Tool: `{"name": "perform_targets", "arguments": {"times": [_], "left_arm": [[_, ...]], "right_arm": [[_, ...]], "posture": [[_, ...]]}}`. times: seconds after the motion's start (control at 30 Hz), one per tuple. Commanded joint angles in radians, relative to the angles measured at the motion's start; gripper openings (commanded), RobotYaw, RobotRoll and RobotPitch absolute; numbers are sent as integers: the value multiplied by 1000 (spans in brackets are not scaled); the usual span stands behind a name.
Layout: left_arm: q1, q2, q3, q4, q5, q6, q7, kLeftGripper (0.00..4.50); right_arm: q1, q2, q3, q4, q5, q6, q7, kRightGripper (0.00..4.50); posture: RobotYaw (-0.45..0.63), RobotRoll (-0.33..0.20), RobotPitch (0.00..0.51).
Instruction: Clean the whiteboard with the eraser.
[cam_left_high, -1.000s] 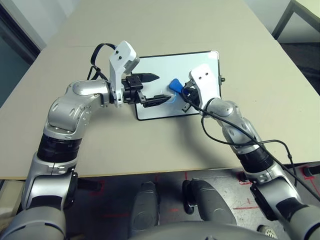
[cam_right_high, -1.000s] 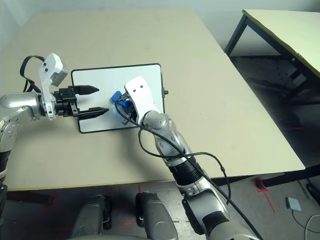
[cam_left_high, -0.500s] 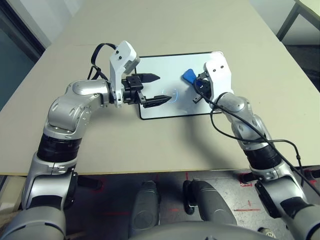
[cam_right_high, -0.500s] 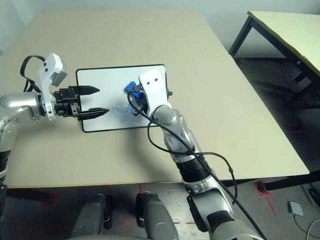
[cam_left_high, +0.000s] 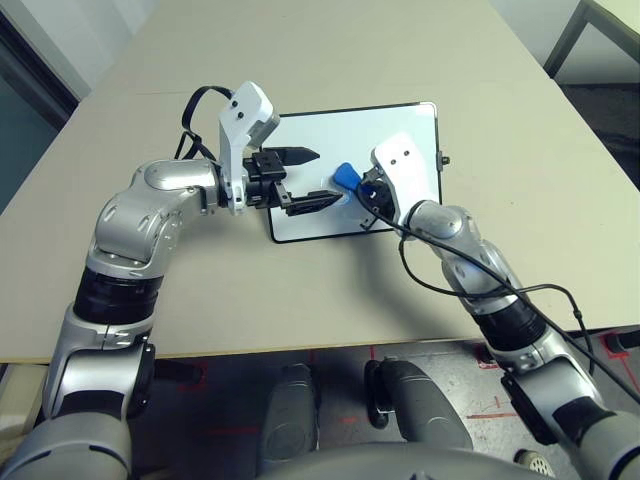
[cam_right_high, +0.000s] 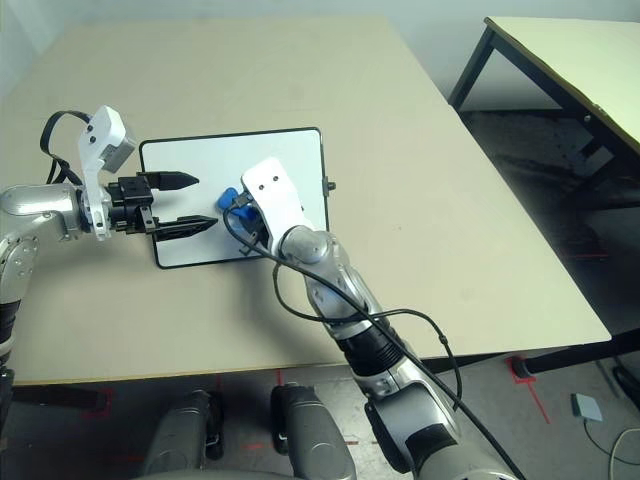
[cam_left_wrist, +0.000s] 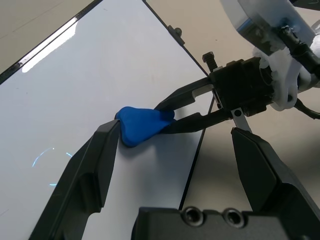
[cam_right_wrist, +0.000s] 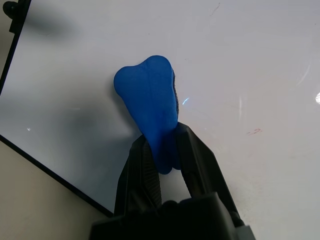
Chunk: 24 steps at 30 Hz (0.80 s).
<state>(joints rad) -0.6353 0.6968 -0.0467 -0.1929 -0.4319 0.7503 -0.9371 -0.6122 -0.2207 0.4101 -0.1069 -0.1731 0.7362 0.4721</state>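
Left eye view: the eraser (cam_left_high: 346, 176) is over the middle of the board (cam_left_high: 300, 225) on the bench (cam_left_high: 240, 310), its long axis running from far left to near right. The right end effector (cam_left_high: 369, 188) holds its near-right end. A faint blue stroke (cam_left_high: 346, 198) lies just to the near side of the eraser, so the next pass probably calls for a short sweep near and left.

Right eye view: the left end effector (cam_right_high: 207, 200) stands wide and empty, just left of the eraser. Both arms are close, but the right 1 has the grip and is the 1 to wipe; going farther left risks a knock between the 2.

Left wrist view: 3 short blue marks (cam_left_wrist: 42, 157) are apart from the eraser, which sticks out beyond the right end effector's tips.

Right wrist view: the 2 fingers pinch the eraser's narrow end, its long axis roughly in line with them. Whether it presses flat, I cannot tell.
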Motion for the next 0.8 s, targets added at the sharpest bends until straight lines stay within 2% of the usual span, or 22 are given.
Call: {"name": "perform_targets", "arguments": {"times": [0.03, 0.8], "left_arm": [[2, 7, -6, -13, -3, 5, 0, 4500], [-2, -2, -13, -9, -4, -2, -6, 4500]], "right_arm": [[24, -1, 34, 106, -11, 23, 7, 641], [0, -73, -143, 89, -43, 47, -147, 638]], "posture": [[34, 0, 173], [16, 0, 173]]}}
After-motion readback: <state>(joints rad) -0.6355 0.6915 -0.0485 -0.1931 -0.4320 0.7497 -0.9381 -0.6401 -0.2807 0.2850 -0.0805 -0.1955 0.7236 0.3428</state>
